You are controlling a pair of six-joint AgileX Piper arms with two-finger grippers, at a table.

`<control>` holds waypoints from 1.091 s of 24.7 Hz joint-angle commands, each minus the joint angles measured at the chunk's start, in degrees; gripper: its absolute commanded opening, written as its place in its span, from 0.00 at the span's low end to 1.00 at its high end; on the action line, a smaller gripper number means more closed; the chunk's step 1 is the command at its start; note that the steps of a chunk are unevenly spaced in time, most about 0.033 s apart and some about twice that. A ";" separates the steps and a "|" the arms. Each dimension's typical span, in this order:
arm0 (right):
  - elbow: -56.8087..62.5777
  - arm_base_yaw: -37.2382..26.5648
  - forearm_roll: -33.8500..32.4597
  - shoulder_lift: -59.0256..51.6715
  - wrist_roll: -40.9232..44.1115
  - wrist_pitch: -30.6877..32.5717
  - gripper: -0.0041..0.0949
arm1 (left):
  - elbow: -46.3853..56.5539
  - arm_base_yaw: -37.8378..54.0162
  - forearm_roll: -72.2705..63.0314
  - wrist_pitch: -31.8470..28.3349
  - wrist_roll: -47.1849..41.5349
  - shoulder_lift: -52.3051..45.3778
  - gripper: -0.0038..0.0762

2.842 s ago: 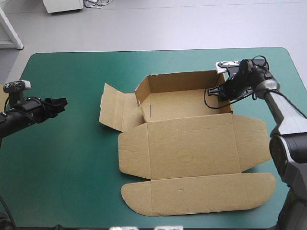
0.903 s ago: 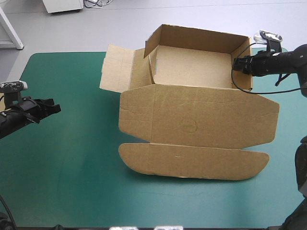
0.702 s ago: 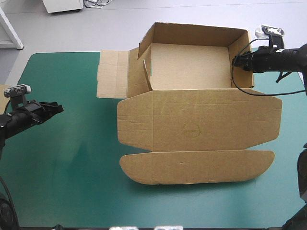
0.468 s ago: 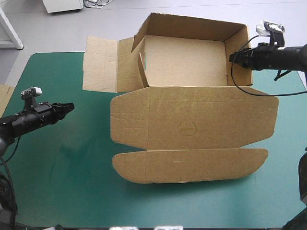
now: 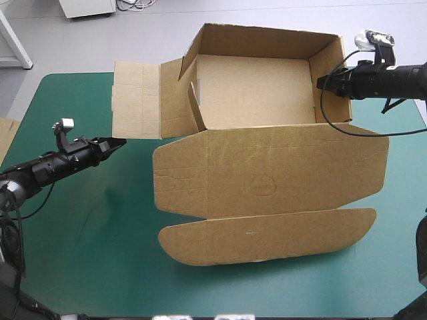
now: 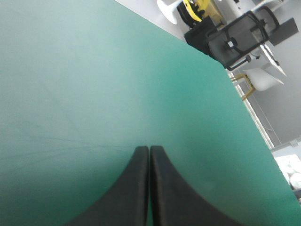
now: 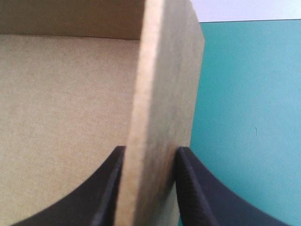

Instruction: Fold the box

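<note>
Brown box [image 5: 260, 100] half-formed, right gripper [image 5: 321, 81] clamping its 3 o'clock wall [image 7: 164, 94]; left gripper [image 5: 115, 142], fingers together and empty, hovers at 9 o'clock, where the outspread flap [image 5: 137, 100] likely needs raising next.

Nothing legible shows in any view. The brown box [image 5: 267, 160] bears only a faint oval impression [image 5: 261, 186] pressed into its flat lid panel, well apart from the left jaws and the right jaws. No letters or numbers can be made out within it.
</note>
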 commanded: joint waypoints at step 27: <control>-1.72 -0.36 1.33 -3.32 0.02 -1.70 0.03 | -22.67 -15.56 -12.47 13.38 -8.83 0.34 0.04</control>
